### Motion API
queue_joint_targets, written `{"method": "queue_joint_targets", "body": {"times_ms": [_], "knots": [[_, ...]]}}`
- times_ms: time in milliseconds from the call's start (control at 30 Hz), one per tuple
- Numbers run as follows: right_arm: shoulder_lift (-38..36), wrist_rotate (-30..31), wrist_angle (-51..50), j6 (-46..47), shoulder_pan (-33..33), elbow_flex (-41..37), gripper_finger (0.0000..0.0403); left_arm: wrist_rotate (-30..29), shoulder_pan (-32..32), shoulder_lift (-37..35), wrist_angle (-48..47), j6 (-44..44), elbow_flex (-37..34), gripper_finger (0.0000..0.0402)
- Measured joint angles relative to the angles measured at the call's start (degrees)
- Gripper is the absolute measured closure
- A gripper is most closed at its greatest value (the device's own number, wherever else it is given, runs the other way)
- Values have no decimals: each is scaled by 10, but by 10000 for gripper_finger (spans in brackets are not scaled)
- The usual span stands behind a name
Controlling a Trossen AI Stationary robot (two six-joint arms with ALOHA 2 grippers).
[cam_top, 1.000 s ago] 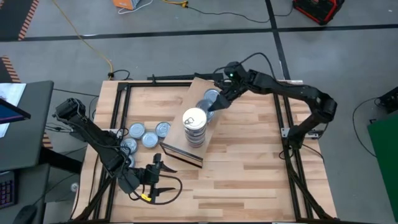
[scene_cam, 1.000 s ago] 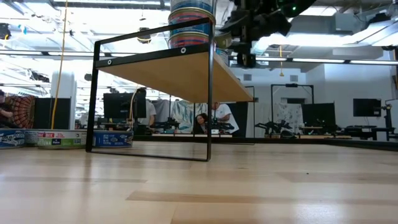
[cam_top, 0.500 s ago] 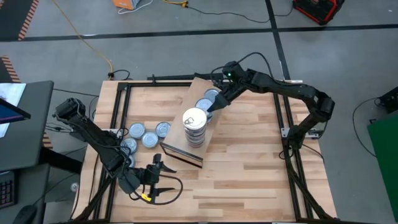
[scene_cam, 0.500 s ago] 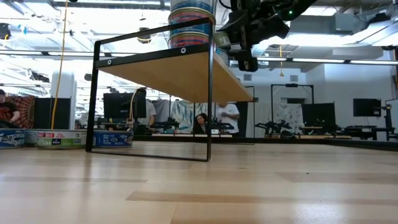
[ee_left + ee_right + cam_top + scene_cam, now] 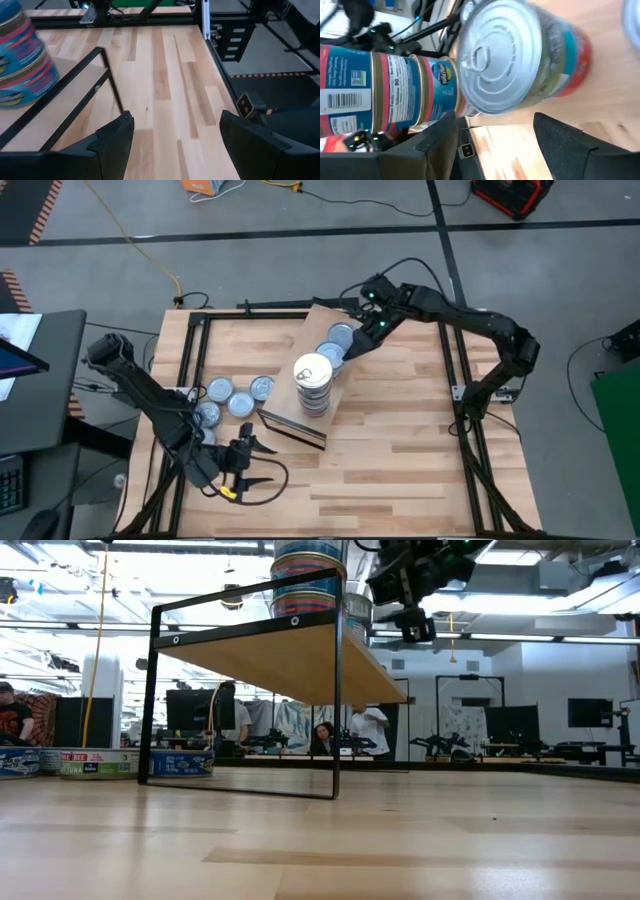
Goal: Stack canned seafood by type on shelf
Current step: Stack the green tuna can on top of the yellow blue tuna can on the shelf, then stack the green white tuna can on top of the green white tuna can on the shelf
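High view: shelf sits diagonal mid-counter. A tall stack stands near its front end, with silver tins just behind toward the far end. Right claw hovers just beside those tins, fingers apart, holding nothing. Risk: swinging toward the stack would clip and topple it; open room lies to the right of the shelf. Loose tins lie on the counter left of the shelf. Left claw waits near the front-left corner, open and empty.

Low view: right claw hangs above the shelf's far edge; a nudged tin could slide off that edge.

Left wrist view: left claw wide open over bare counter, shelf frame close by.

Right wrist view: a tin lies dead ahead between spread fingers, the stack touching or just beside it, so little clearance.
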Motion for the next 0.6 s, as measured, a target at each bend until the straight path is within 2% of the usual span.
{"method": "queue_joint_targets", "body": {"times_ms": [200,333,467,533,600], "knots": [[0,23,-12,-8,1,10,121,6,-1,-48,-93,-48,0,118],[0,24,-28,-24,1,10,121,39,-1,-63,-145,-95,0,118],[-12,26,-103,-80,2,10,121,89,-1,-70,-207,-156,0,118],[-31,54,-146,-123,13,8,121,114,-2,-71,-249,-189,0,118],[-58,116,-158,-151,38,0,121,137,-5,-71,-294,-218,0,118]]}}
